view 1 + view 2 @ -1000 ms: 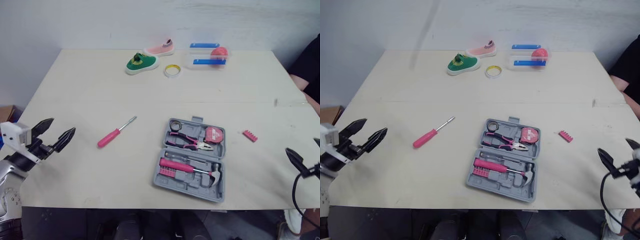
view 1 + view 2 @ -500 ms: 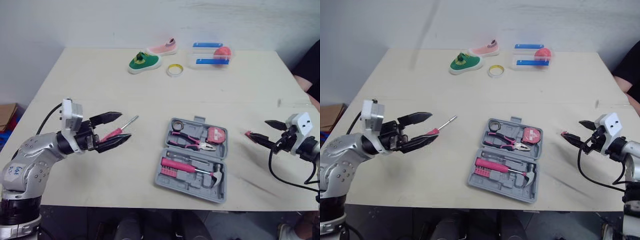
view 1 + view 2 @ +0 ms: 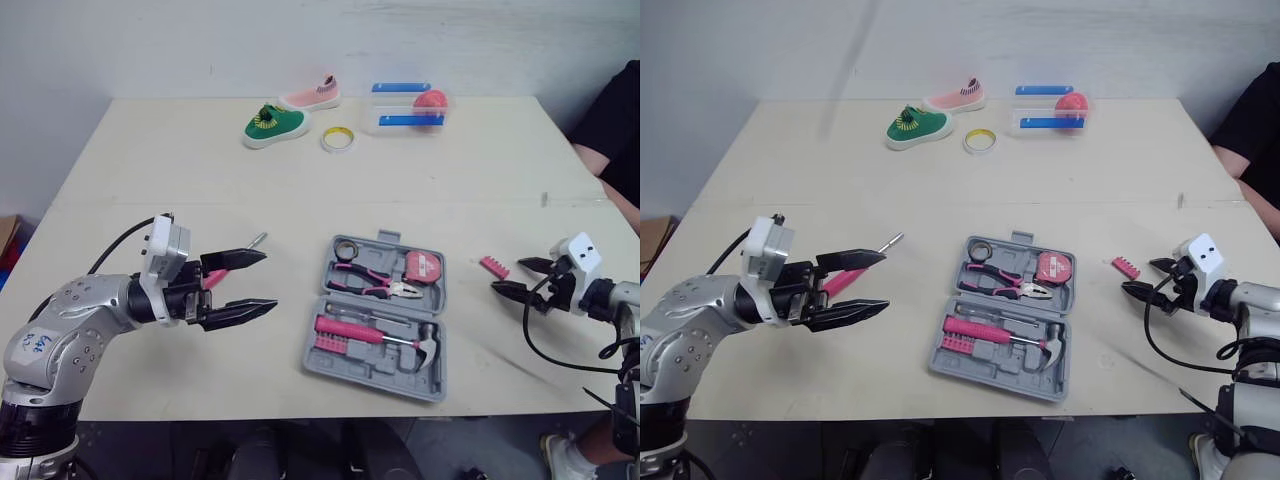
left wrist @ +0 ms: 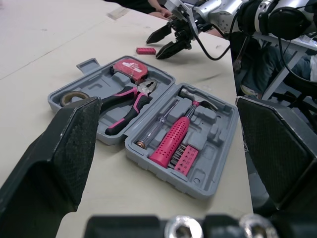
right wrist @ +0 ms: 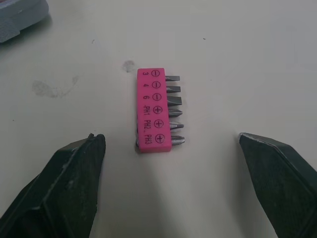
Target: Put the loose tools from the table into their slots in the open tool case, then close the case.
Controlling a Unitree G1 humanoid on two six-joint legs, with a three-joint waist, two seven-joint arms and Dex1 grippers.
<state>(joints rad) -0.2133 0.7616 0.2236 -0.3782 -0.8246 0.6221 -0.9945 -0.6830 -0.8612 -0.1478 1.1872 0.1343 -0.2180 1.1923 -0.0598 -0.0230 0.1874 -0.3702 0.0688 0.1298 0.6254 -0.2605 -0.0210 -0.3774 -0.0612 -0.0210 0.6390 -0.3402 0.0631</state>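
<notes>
Because the pink strip of bits (image 5: 153, 110) is a small, stiff piece of plastic lying flat on the table (image 3: 450, 190), it is probably very light and slides easily when it is pushed. The best hold seems to be across the narrow pink body, not on the metal tips, which look smooth and slippery. It lies to the right of the tool case (image 3: 380, 315), and the right gripper (image 3: 508, 275) is just beside it with both fingers wide apart and holding nothing. The wrist view shows the strip ahead of the gap between the two fingers.

The loose screwdriver (image 3: 840, 280) lies to the left of the case. It looks light and stiff, but its round pink handle may roll, so the middle of the handle is the safe place to grip. The left gripper (image 3: 268, 280) hangs over it, spread open and empty, and its upper finger hides part of the handle.

The case lies open and flat, with pliers, a tape measure and a hammer already in it, and some slots look free.

At the far side, well apart, there are a green shoe (image 3: 273, 123), a pink shoe (image 3: 310, 96), a roll of tape (image 3: 337, 139) and a clear box (image 3: 405, 105). A person (image 3: 610, 120) sits at the right edge. Nothing stands between the grippers and the tools.
</notes>
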